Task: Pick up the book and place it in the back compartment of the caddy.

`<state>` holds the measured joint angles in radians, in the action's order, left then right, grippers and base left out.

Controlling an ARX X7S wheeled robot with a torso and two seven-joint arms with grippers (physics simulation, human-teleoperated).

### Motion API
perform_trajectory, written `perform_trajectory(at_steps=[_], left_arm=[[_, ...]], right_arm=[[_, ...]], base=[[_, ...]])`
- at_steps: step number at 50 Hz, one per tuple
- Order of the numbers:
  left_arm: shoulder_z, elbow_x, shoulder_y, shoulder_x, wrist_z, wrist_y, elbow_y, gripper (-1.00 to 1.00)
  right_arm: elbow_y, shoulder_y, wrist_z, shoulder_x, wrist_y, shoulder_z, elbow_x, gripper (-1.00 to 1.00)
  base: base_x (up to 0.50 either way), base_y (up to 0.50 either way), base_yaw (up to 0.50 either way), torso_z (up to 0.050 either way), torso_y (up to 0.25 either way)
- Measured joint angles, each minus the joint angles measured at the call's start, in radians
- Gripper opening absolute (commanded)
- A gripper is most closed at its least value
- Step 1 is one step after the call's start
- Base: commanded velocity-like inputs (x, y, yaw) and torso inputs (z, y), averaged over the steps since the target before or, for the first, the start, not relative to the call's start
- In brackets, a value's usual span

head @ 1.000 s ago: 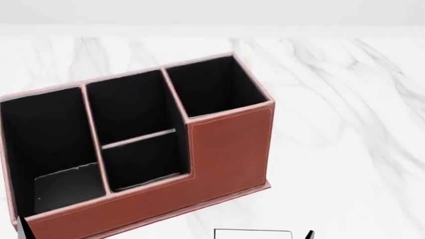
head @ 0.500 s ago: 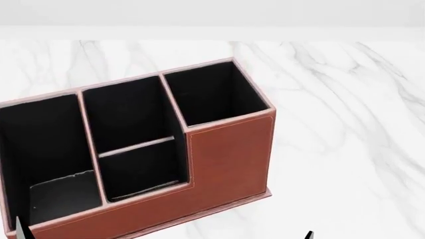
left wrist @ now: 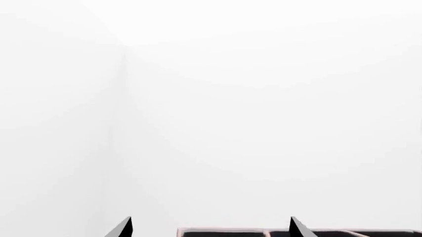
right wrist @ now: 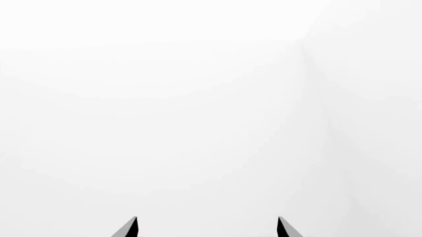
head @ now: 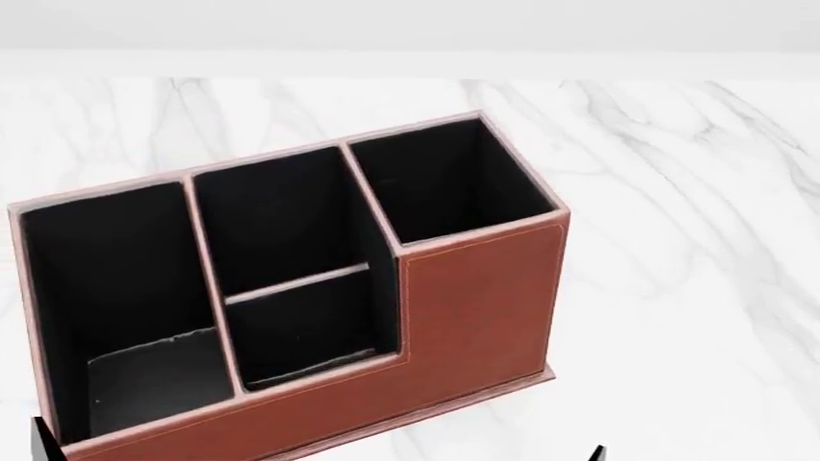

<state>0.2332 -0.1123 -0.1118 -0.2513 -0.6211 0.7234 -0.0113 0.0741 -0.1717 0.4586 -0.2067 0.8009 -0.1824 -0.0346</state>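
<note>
The reddish-brown caddy stands on the marble table, filling the left and middle of the head view. Its tall right-end cell, the back compartment, lies behind the high brown wall and holds nothing. The deeper middle cell lies across the thin divider. The book is out of view. My left gripper is open, with the caddy's top rim just beyond its tips. My right gripper is open and empty. In the head view only one dark fingertip of each shows, the left and the right.
The white marble table top stretches to the right of and behind the caddy. A plain white wall runs along the table's far edge. Both wrist views face blank white walls.
The head view has shifted: the caddy now sits lower and further right in it. A black-edged white rectangle at the bottom edge one second ago has left the view.
</note>
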Motion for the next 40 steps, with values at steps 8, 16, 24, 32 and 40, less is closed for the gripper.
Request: perform_trajectory(at_steps=[8, 16, 24, 32, 40], left_arm=[[0.004, 0.001, 0.002, -0.002, -0.003, -0.001, 0.001, 1.00], [0.009, 0.012, 0.003, -0.009, 0.001, -0.008, -0.005, 1.00], [0.023, 0.073, 0.015, -0.034, 0.032, -0.046, -0.023, 1.00], [0.063, 0.233, 0.060, -0.098, 0.134, -0.123, -0.030, 1.00], [0.101, 0.318, 0.135, -0.151, 0.214, -0.226, -0.015, 1.00]], right_arm=[[-0.002, 0.000, 0.000, -0.006, 0.009, -0.006, -0.011, 1.00], [-0.003, 0.001, 0.000, -0.011, 0.015, -0.013, -0.017, 1.00], [-0.008, 0.001, 0.001, -0.012, 0.017, -0.022, -0.011, 1.00], [-0.003, -0.004, 0.003, -0.013, 0.021, -0.027, -0.003, 1.00], [0.002, -0.009, 0.008, -0.016, 0.027, -0.029, 0.003, 1.00]], base=[[0.00, 0.00, 0.00, 0.000, 0.000], [0.00, 0.00, 0.00, 0.000, 0.000], [0.00, 0.00, 0.00, 0.000, 0.000], [0.00, 0.00, 0.00, 0.000, 0.000], [0.00, 0.00, 0.00, 0.000, 0.000]])
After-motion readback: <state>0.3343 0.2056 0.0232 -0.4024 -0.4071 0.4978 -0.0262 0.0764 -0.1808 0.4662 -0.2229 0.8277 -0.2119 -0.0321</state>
